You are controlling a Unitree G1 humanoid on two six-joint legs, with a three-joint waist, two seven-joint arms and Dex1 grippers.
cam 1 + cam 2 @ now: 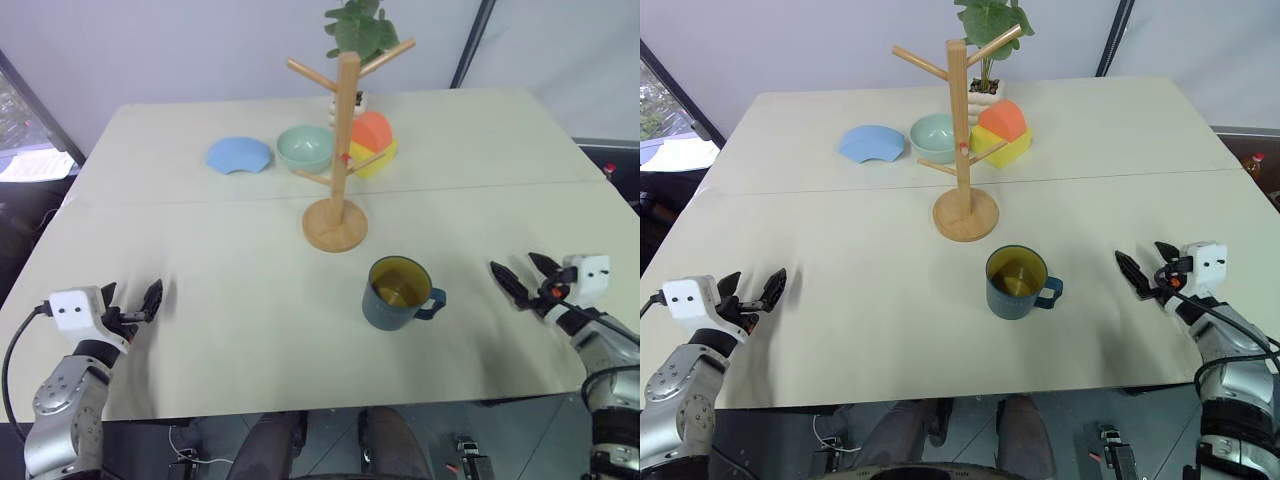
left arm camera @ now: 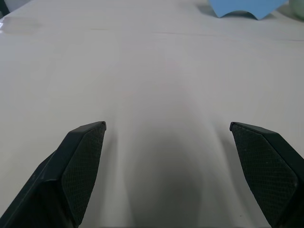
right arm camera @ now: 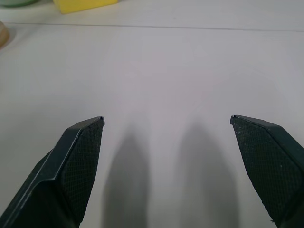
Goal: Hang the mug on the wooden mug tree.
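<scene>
Right now the mug (image 1: 398,293) stands upright near the middle of the pale table (image 1: 200,290), its handle turned to the right, a little nearer than the round base of the wooden mug tree (image 1: 341,160). Its yellow inside looks bare, though a dark patch lies at the bottom and I cannot tell what that is. Farther back, a pale green bowl (image 1: 305,147) sits just left of the tree's post; its inside looks bare too. Left of the bowl lies a flat blue piece (image 1: 240,155), and right of the post sits an orange and yellow block (image 1: 372,143). A potted plant (image 1: 358,30) rises at the far edge behind the tree.

Both arms rest low at the near corners, well apart from the mug. The left gripper (image 1: 132,306) has its fingers spread and grasps nothing; the right gripper (image 1: 522,276) is likewise spread wide and bare.

From the left wrist, the blue piece's edge appears ahead; from the right wrist, a corner of the yellow block and a sliver of the tree's base.
</scene>
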